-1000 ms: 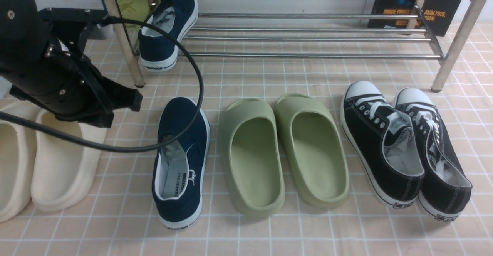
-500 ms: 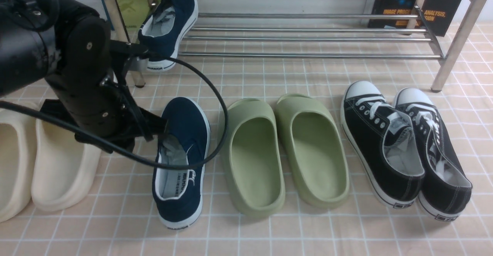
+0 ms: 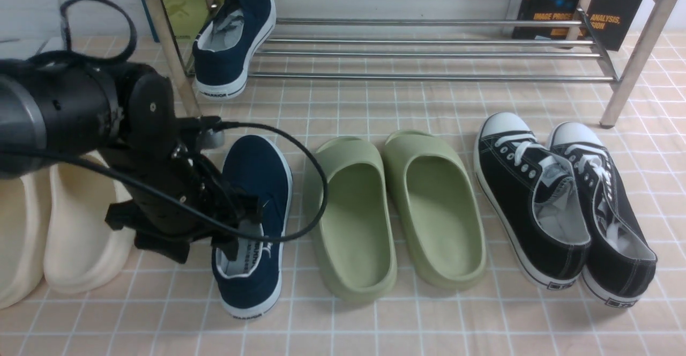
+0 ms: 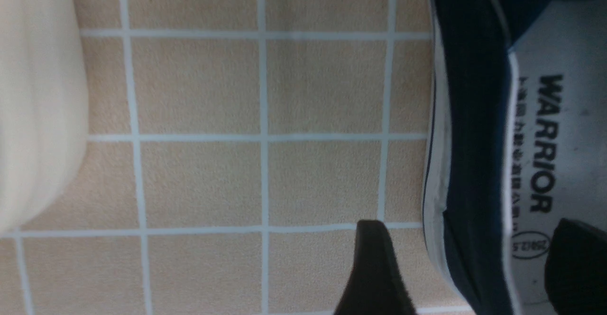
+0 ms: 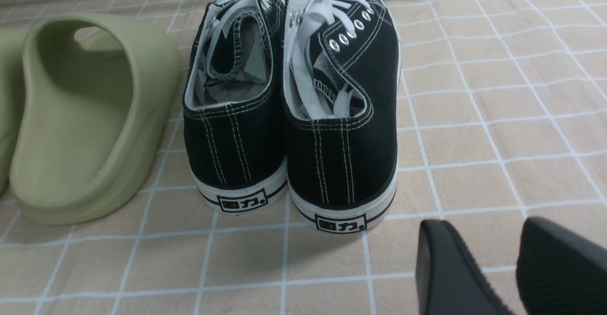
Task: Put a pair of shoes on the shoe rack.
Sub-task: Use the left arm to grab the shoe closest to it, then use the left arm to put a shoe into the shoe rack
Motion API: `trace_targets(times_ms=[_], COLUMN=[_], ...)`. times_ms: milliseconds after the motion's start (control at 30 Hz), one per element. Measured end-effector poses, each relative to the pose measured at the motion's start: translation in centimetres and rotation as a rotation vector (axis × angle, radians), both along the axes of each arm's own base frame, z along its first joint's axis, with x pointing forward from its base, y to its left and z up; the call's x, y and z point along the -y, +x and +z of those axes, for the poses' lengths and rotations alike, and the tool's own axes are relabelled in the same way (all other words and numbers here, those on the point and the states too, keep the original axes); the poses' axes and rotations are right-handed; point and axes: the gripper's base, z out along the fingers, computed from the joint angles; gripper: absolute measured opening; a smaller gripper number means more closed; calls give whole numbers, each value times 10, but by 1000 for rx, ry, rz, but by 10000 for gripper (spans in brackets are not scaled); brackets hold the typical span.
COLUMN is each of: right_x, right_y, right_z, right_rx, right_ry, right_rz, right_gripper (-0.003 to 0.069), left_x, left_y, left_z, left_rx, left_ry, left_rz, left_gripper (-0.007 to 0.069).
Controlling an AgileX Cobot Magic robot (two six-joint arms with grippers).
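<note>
One navy shoe (image 3: 233, 39) rests on the lowest bars at the left end of the silver shoe rack (image 3: 429, 53), heel toward me. The other navy shoe (image 3: 257, 184) lies on the tiled floor, its "WARRIOR" insole (image 4: 545, 139) showing in the left wrist view. My left gripper (image 3: 201, 246) is low over that shoe's heel end and open. One finger (image 4: 374, 267) is outside over the floor, the other finger (image 4: 576, 267) is inside the shoe, and the shoe's side wall (image 4: 474, 163) runs between them. My right gripper (image 5: 498, 277) hangs open over bare floor on the near side of the black sneakers, holding nothing.
Cream slides (image 3: 80, 238) lie just left of my left gripper, green slides (image 3: 396, 206) to the right of the floor shoe, and black lace-up sneakers (image 3: 563, 200) at the far right. A rack leg (image 3: 171, 50) stands behind my left arm. A book (image 3: 579, 18) leans behind the rack.
My left arm has swung down and toward me from near the rack to the floor shoe's heel. Its jaws have opened and now straddle the shoe's side wall.
</note>
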Motion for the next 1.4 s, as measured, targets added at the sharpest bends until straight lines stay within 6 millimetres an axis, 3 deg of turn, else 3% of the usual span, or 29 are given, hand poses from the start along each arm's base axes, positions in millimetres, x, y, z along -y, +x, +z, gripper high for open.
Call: trace_targets(times_ms=[133, 233, 400, 500, 567, 700, 833, 933, 1100, 1400], right_x=[0, 0, 0, 0, 0, 0, 0, 0, 0, 0], right_y=[0, 0, 0, 0, 0, 0, 0, 0, 0, 0], right_z=[0, 0, 0, 0, 0, 0, 0, 0, 0, 0], right_rx=[0, 0, 0, 0, 0, 0, 0, 0, 0, 0], right_ry=[0, 0, 0, 0, 0, 0, 0, 0, 0, 0], right_rz=[0, 0, 0, 0, 0, 0, 0, 0, 0, 0], right_gripper=[239, 239, 239, 239, 239, 239, 239, 239, 239, 239], left_x=[0, 1, 0, -2, -3, -3, -5, -8, -3, 14], left_y=[-7, -7, -2, -1, 0, 4, 21, 35, 72, 136], left_z=[-17, -23, -24, -16, -3, 43, 78, 84, 69, 85], left_rx=[4, 29, 74, 72, 83, 150, 237, 223, 160, 266], left_ry=[-38, -44, -27, 11, 28, 20, -22, -50, -71, -121], left_rz=[11, 3, -28, -60, -80, -92, -70, -54, -61, -43], left_gripper=[477, 410, 127, 31, 26, 27, 30, 30, 32, 32])
